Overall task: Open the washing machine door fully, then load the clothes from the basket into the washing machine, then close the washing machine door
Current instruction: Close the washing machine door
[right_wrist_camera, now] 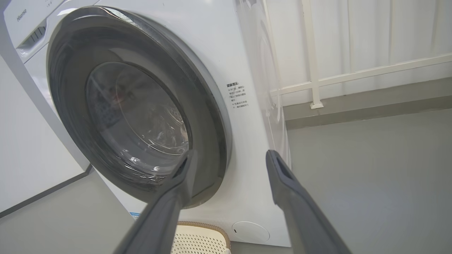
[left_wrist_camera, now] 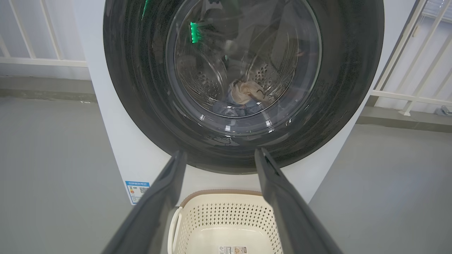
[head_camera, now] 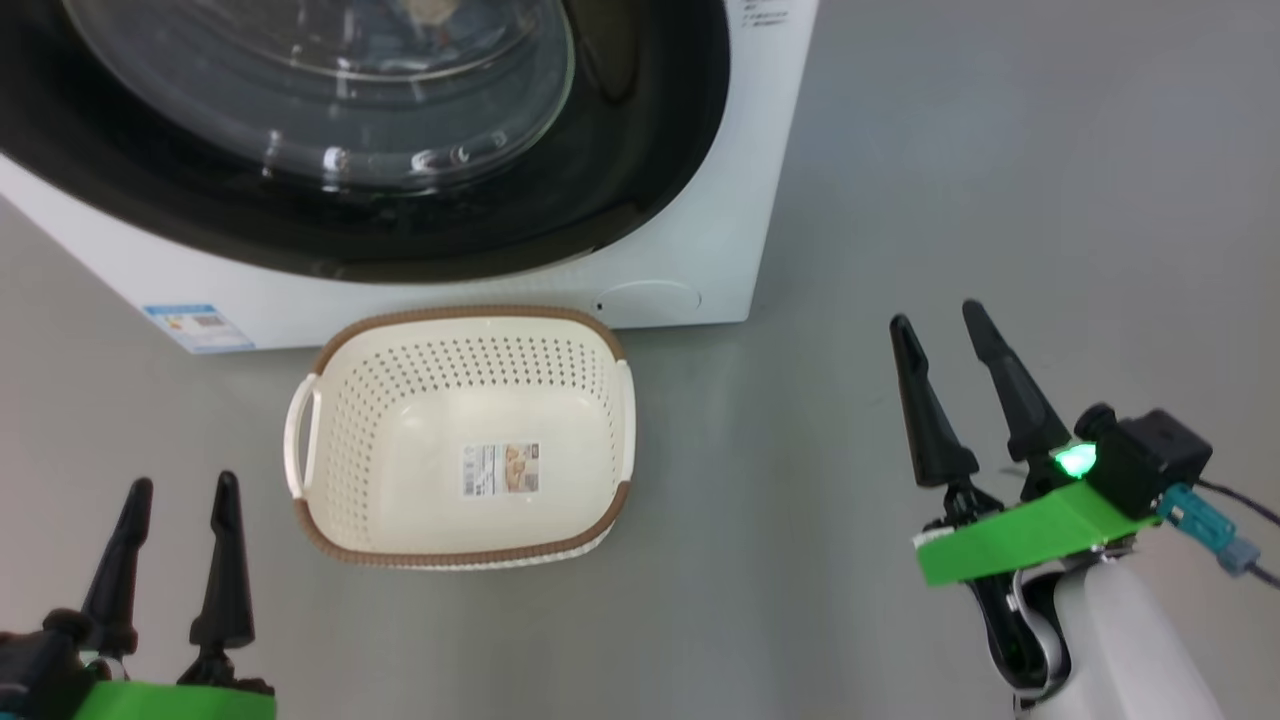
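Note:
The washing machine stands on the floor with its black-rimmed glass door shut flat against its front. Through the glass in the left wrist view, the clothes lie in the steel drum, cream cloth on top of blue fabric. The cream perforated basket sits in front of the machine with only a label sticker on its bottom. My left gripper is open at the lower left. Right of the basket, my right gripper is open, holding nothing.
Grey floor spreads to the right of the machine. A white railing runs along the wall behind and beside it. A blue sticker marks the machine's lower left corner.

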Controlling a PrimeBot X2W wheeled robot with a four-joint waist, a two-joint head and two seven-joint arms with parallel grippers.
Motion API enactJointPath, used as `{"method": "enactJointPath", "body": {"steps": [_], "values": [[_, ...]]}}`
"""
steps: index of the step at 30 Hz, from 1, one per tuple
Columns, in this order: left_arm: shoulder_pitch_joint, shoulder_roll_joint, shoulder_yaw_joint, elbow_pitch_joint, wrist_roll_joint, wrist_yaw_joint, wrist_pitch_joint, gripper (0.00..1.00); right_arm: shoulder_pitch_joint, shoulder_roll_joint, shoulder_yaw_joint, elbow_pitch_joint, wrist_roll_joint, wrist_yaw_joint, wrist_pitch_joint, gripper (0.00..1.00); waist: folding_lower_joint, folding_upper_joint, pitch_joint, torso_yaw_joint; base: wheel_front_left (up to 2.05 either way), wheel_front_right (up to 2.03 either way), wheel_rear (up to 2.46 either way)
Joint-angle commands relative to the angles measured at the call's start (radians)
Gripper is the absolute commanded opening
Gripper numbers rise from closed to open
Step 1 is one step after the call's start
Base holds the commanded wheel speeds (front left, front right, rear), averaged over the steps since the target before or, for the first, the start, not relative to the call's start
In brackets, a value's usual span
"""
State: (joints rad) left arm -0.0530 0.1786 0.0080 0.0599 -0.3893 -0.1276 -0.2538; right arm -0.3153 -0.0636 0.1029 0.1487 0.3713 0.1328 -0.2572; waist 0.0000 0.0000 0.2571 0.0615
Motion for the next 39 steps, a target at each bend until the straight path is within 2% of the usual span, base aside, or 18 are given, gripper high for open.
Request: {"method": "enactJointPath", "body": {"steps": [1, 24, 39], "values": [[0.007, 0.018, 0.045, -0.025, 0.016, -0.003, -0.008, 1.0, 0.026, 0.013, 0.017, -0.033, -0.019, -0.002, -0.005, 1.0, 0.0, 0.0, -0.044, -0.036, 0.0, 0.0, 0.0], [0.137, -0.043, 0.123, -0.016, 0.106, -0.003, -0.008, 1.0, 0.233, 0.013, -0.029, -0.064, -0.081, -0.002, -0.005, 1.0, 0.0, 0.0, -0.174, -0.093, 0.0, 0.0, 0.0], [0.189, -0.076, 0.135, -0.002, 0.166, -0.003, -0.008, 1.0, 0.272, 0.013, -0.055, -0.025, -0.105, -0.002, -0.005, 1.0, 0.0, 0.0, -0.224, -0.084, 0.0, 0.0, 0.0]]}}
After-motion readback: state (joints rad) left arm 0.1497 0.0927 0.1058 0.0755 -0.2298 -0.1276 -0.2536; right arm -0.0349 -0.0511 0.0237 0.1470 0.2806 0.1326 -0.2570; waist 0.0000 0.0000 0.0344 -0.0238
